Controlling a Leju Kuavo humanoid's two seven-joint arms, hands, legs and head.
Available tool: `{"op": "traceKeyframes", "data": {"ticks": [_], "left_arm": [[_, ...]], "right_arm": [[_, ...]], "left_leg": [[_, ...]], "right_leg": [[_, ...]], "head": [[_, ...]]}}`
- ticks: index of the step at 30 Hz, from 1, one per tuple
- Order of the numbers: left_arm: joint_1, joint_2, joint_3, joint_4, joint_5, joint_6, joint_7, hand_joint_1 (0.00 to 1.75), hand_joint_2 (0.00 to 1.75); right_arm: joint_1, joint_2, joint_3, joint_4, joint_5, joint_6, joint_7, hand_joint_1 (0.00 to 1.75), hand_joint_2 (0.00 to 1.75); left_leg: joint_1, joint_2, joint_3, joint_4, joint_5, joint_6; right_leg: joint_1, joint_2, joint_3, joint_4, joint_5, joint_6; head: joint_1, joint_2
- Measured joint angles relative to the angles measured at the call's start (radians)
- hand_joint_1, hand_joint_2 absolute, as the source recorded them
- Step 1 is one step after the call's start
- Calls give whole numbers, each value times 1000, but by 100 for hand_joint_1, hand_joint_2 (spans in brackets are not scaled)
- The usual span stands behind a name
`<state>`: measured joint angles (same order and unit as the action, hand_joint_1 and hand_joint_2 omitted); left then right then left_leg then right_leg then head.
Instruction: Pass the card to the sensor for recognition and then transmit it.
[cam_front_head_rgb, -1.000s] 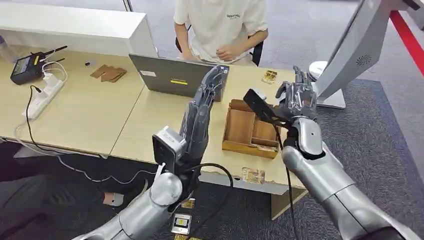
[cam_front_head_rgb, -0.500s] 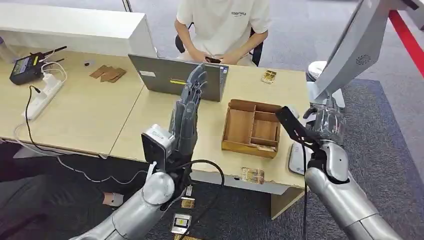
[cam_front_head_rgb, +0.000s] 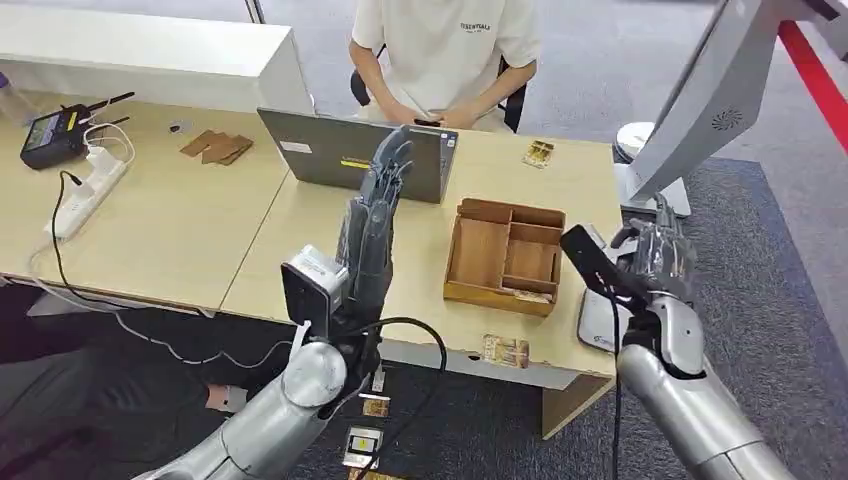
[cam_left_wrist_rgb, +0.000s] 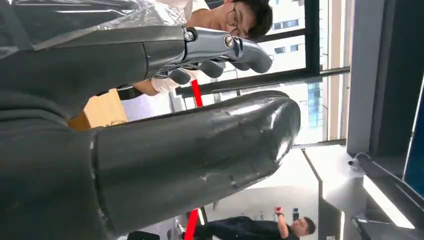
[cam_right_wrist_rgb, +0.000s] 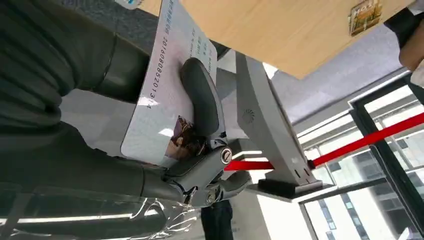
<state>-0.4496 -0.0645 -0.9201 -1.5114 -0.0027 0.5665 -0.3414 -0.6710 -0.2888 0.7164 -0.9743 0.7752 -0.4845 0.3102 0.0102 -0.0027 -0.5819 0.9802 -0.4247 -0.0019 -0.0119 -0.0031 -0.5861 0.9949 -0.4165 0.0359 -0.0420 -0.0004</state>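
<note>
My right hand (cam_front_head_rgb: 660, 255) holds the card (cam_front_head_rgb: 590, 262) up past the table's right edge, just above a flat grey pad (cam_front_head_rgb: 595, 325) lying there. In the right wrist view the card (cam_right_wrist_rgb: 167, 95) is white with printed numbers and a small photo, pinched under the thumb (cam_right_wrist_rgb: 200, 100). The grey sensor stand (cam_front_head_rgb: 715, 90) with its slanted panel rises behind and to the right of that hand, also visible as the stand (cam_right_wrist_rgb: 270, 135). My left hand (cam_front_head_rgb: 372, 215) stands upright over the table's middle, fingers (cam_left_wrist_rgb: 220, 47) straight and apart, holding nothing.
A wooden compartment tray (cam_front_head_rgb: 480, 255) sits left of the card. A laptop (cam_front_head_rgb: 345, 155) stands behind my left hand, with a person (cam_front_head_rgb: 445, 50) seated beyond it. Loose cards lie on the table (cam_front_head_rgb: 505, 350) and floor (cam_front_head_rgb: 363, 445). A power strip (cam_front_head_rgb: 90, 185) lies far left.
My right hand has carried the card right and down, from over the wooden tray to beside the table's right edge. My left hand drew slightly left, then stayed still.
</note>
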Motion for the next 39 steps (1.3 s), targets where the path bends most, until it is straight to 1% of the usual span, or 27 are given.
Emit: {"op": "traceKeyframes", "data": {"ticks": [5, 9, 12, 19, 24, 32, 39], "left_arm": [[0, 0, 0, 0, 2, -2, 0, 0, 0], [0, 0, 0, 0, 2, -2, 2, 0, 0], [0, 0, 0, 0, 2, -2, 3, 0, 0], [1, 0, 0, 0, 2, -2, 1, 0, 0], [2, 1, 0, 0, 2, 2, 1, 0, 0], [4, 2, 0, 0, 2, 2, 1, 0, 0], [7, 3, 0, 0, 2, 2, 4, 0, 0]], "right_arm": [[2, 10, 0, 11, 10, 13, -2, 175, 175], [0, 19, 0, 38, 14, 17, -18, 175, 175], [-2, 29, 0, 94, 2, 13, -39, 175, 175], [-4, 40, -2, 199, -31, -1, -61, 175, 175], [-4, 41, -13, 250, -60, -18, -61, 175, 175], [-1, 35, -28, 315, -79, -24, -61, 175, 175], [17, 36, -28, 341, -82, -24, -62, 175, 175]], "left_leg": [[0, 0, 0, 0, 0, 0], [0, 0, 0, 0, 0, 0], [0, 0, 0, 0, 0, 0], [0, 0, 0, 0, 0, 0], [0, 0, 0, 0, 0, 0], [0, 0, 0, 0, 0, 0], [0, 0, 0, 0, 0, 0]], "right_leg": [[0, 0, 0, 0, 0, 0], [0, 0, 0, 0, 0, 0], [0, 0, 0, 0, 0, 0], [0, 0, 0, 0, 0, 0], [0, 0, 0, 0, 0, 0], [0, 0, 0, 0, 0, 0], [0, 0, 0, 0, 0, 0]], "head": [[0, 0], [0, 0], [0, 0], [0, 0], [0, 0], [0, 0], [0, 0]]}}
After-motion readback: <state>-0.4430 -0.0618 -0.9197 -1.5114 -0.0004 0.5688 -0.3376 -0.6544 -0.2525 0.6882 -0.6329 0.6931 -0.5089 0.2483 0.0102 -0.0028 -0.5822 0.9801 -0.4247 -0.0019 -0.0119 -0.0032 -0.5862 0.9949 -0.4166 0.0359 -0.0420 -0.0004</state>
